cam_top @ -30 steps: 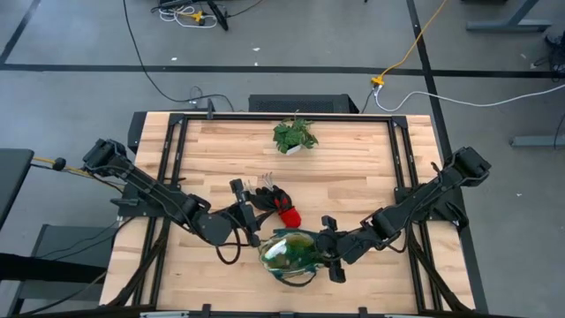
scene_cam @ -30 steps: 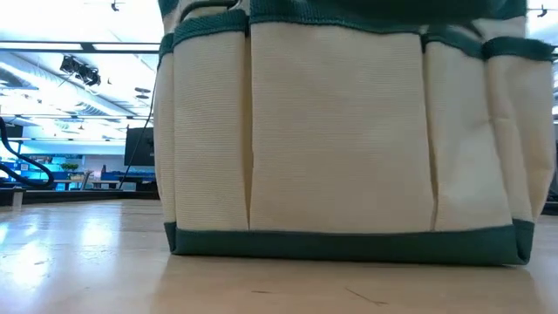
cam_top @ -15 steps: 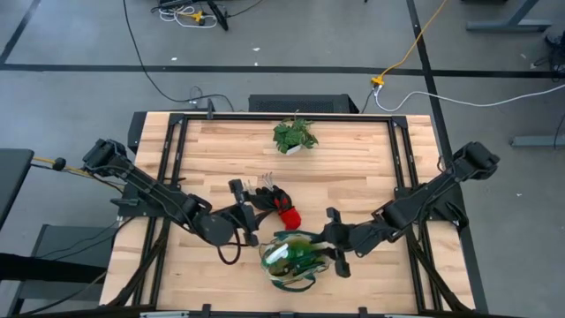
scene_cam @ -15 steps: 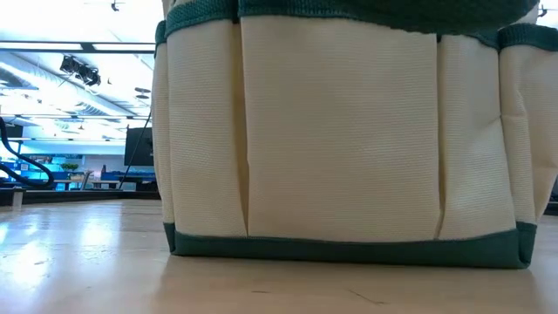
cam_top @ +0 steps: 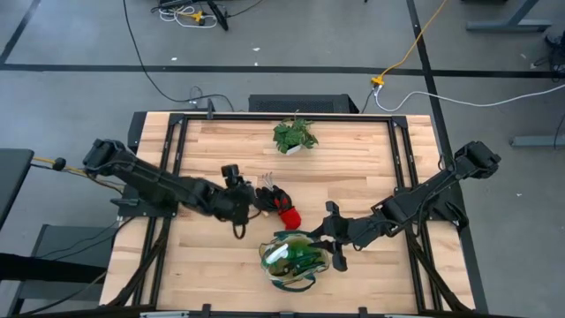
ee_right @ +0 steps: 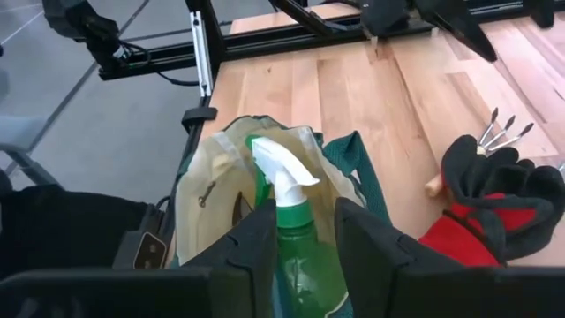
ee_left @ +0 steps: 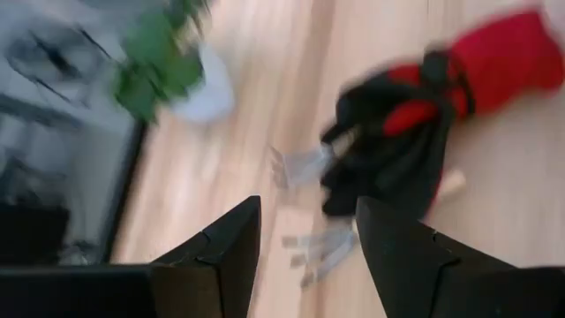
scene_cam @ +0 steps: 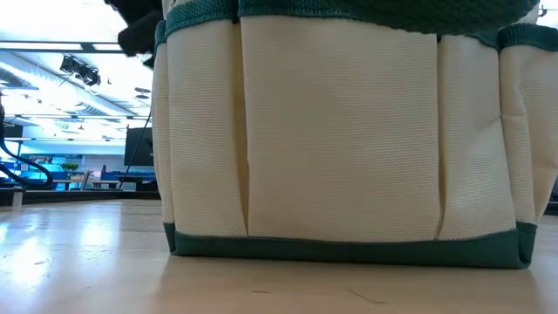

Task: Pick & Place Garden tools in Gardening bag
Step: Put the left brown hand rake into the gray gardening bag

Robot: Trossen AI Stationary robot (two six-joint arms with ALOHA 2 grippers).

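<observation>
The left end effector (cam_top: 250, 200) hovers released just beside the red-and-black gloves (cam_top: 281, 207) and hand rake (ee_left: 305, 165) mid-surface. The right end effector (ee_right: 304, 238) hovers empty near the green spray bottle (ee_right: 297, 231) in the gardening bag (cam_top: 291, 258).

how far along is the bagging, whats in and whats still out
Done: the spray bottle stands inside the gardening bag. In hand: nothing; the right gripper is part shut and empty near that bottle; the left gripper, open, points at the gloves and the hand rake. Left: gloves and rake lie on the table beside the bag. No shears can be made out.
</observation>
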